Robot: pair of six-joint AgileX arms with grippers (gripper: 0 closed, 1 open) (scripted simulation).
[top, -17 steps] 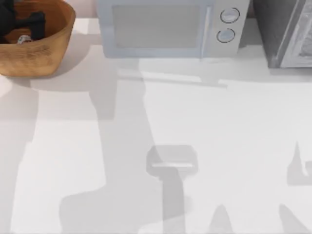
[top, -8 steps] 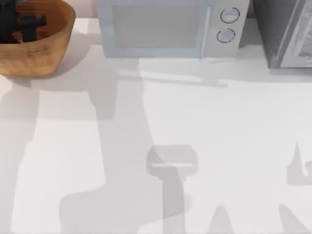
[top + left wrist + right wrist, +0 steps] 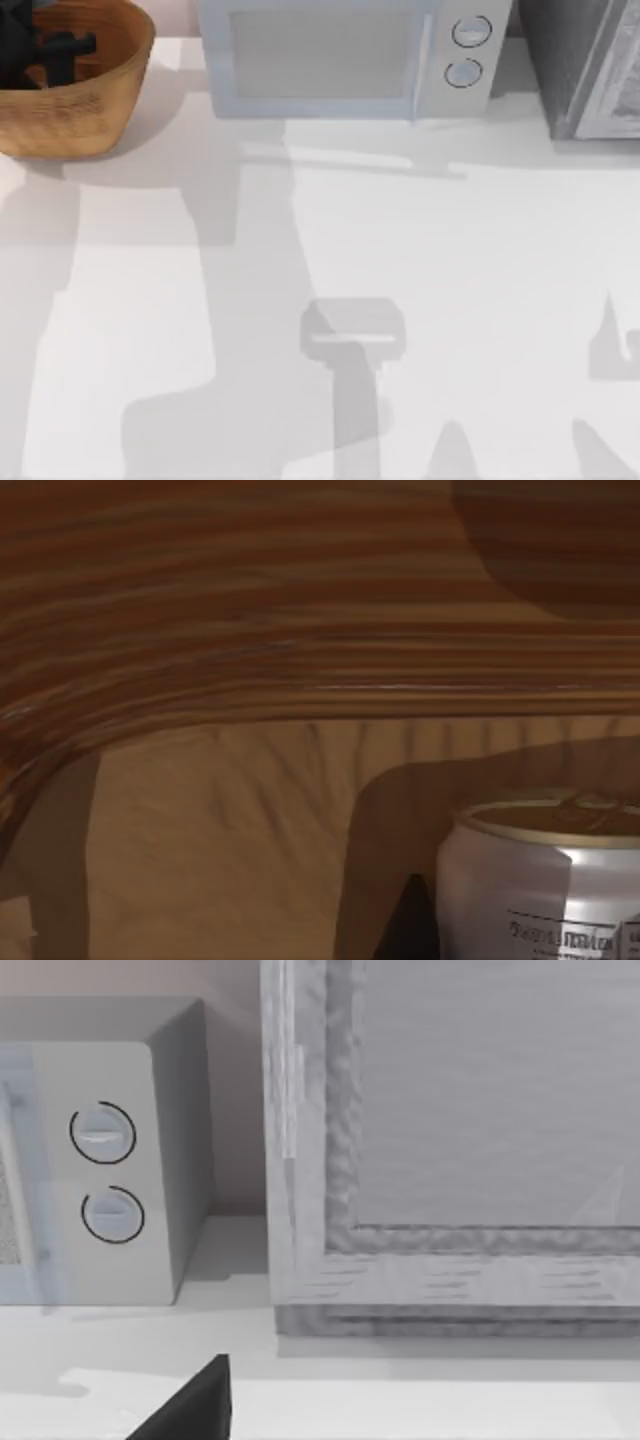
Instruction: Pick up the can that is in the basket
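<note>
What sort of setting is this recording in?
Likely a rendered kitchen counter: a microwave with two dials stands at the back of the white table, a grey appliance sits beside it, and a woven basket holds a drink can.

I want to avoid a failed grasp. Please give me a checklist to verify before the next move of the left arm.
1. Left gripper is inside the basket: ok.
2. Can stands upright on the basket floor: ok.
3. Can is close before the left wrist camera: ok.
4. Can sits between the gripper fingers: cannot tell.
5. Gripper is open or shut: cannot tell.
6. Microwave is away from the basket: ok.
</note>
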